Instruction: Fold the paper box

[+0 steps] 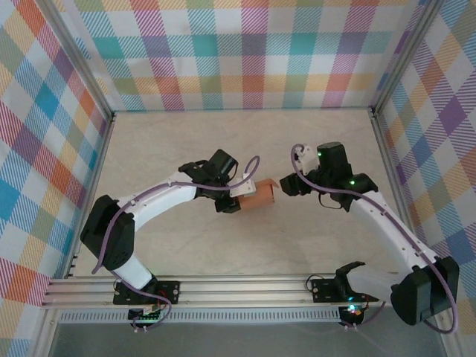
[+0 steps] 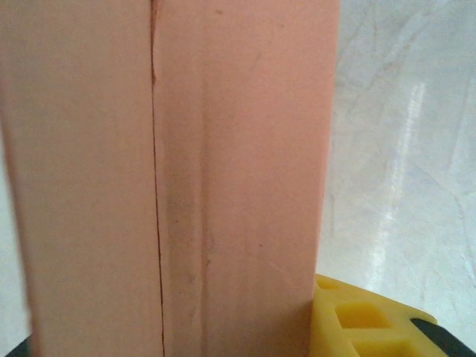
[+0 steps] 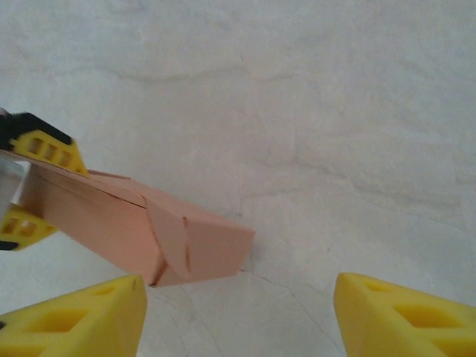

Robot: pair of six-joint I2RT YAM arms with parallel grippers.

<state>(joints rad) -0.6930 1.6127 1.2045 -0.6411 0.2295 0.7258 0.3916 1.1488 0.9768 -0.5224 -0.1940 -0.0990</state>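
The salmon-orange paper box is a small, nearly closed rectangular box held just above the pale table. My left gripper is shut on its left end. In the right wrist view two yellow fingers clamp the box from both sides, and an end flap sticks out open at its free end. The left wrist view has the box wall up close, with one yellow finger beside it. My right gripper stands open just right of the box's free end, with nothing between its fingers.
Checked cloth walls and aluminium posts enclose the table on three sides. A metal rail runs along the near edge between the arm bases. Bare marbled table surface lies beyond the grippers.
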